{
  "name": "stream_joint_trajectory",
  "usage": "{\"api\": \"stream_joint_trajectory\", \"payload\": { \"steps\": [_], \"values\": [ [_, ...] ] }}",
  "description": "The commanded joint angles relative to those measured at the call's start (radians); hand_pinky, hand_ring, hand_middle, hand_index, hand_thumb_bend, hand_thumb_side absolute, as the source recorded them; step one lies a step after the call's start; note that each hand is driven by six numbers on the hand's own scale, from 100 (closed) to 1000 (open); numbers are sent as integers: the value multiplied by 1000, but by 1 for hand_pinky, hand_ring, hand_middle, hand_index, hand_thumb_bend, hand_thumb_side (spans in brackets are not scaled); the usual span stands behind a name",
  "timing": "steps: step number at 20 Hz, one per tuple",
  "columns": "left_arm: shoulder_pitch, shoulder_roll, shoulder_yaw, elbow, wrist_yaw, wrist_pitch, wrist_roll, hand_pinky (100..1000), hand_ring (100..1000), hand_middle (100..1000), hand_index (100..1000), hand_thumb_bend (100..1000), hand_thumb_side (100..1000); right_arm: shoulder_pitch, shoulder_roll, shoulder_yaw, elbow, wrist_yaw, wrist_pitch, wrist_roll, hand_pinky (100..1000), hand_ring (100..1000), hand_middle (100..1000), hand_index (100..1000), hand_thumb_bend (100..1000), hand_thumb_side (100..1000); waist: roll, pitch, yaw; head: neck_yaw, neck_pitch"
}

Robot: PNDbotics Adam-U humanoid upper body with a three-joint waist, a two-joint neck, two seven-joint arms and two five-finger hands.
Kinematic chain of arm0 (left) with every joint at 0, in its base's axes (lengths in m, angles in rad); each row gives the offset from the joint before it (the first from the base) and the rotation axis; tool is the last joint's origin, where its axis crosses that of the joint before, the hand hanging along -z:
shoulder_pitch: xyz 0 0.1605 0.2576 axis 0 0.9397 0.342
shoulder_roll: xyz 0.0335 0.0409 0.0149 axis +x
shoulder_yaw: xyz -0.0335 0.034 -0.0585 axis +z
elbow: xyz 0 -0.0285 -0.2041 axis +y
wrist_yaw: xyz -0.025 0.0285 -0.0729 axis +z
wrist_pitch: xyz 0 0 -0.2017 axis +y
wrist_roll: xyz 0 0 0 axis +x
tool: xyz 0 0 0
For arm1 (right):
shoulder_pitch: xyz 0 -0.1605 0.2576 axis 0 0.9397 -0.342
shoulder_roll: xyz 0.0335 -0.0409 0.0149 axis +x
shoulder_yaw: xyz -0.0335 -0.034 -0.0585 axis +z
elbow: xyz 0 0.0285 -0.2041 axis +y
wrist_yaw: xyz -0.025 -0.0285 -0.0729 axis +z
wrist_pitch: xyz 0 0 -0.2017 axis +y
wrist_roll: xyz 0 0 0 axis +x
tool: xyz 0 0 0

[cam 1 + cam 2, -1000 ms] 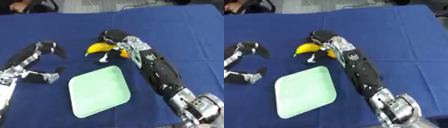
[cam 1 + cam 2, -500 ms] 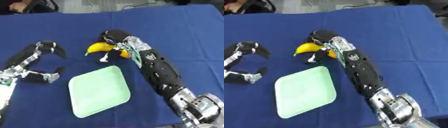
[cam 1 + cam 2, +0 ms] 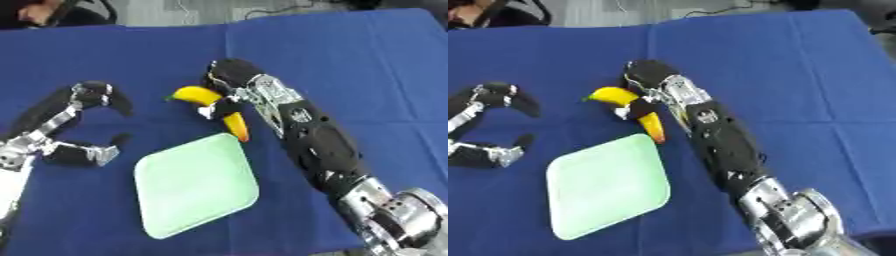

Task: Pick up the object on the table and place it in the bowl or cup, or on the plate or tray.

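Left eye view shows, nearest, a pale green tray [image 3: 197,184] lying flat on the blue tablecloth [image 3: 367,75], with no writing or label readable on it. To its left the left hand [image 3: 83,122] is held above the cloth, thumb and fingers spread in a wide curve with nothing between them. Just beyond the tray's far corner, the right hand [image 3: 229,80] has its fingers curled around a yellow and orange toy banana [image 3: 214,107], which sits close to the tray's edge but not on it.
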Motion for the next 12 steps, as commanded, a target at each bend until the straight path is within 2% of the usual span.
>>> {"api": "stream_joint_trajectory", "payload": {
  "steps": [1, 12],
  "values": [
    [-15, 9, 7, -19, 6, -141, -143, 564, 607, 606, 674, 100, 266, -6, -14, -3, -1, 18, 1, -28, 131, 304, 334, 472, 100, 689, 6, -13, 0, -13, -6],
    [-15, 9, 7, -19, 6, -140, -141, 565, 607, 606, 674, 100, 265, -4, -21, -2, 2, 17, -12, -46, 114, 290, 321, 460, 100, 668, 6, -14, 1, -13, -7]
  ]
}}
